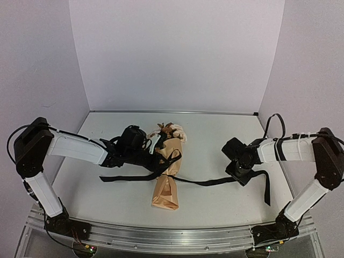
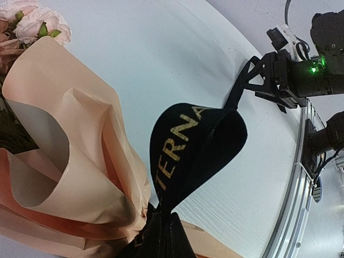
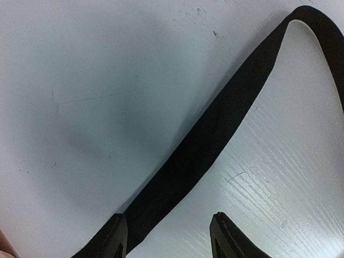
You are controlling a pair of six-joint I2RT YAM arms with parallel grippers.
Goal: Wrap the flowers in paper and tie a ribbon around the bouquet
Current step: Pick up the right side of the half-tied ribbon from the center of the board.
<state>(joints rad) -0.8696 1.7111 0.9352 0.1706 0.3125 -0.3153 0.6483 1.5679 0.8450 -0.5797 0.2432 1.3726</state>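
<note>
This is a robotics lab test cell. Plain pale walls (image 1: 172,54) box in the upper half of the top view on three sides, like a photo booth. A white table (image 1: 226,140) fills the middle of that view. A metal rail (image 1: 172,240) runs along the bottom edge, with the left arm (image 1: 75,149) bolted at lower left and the right arm (image 1: 295,150) at lower right. Black cables (image 1: 275,122) loop off the arms, and small lights (image 1: 88,249) glow by their bases. A green light (image 2: 313,68) shows at the upper right of the left wrist view. A bouquet (image 1: 165,188) with a ribbon (image 1: 215,181) lies at centre, staged between the arms.
</note>
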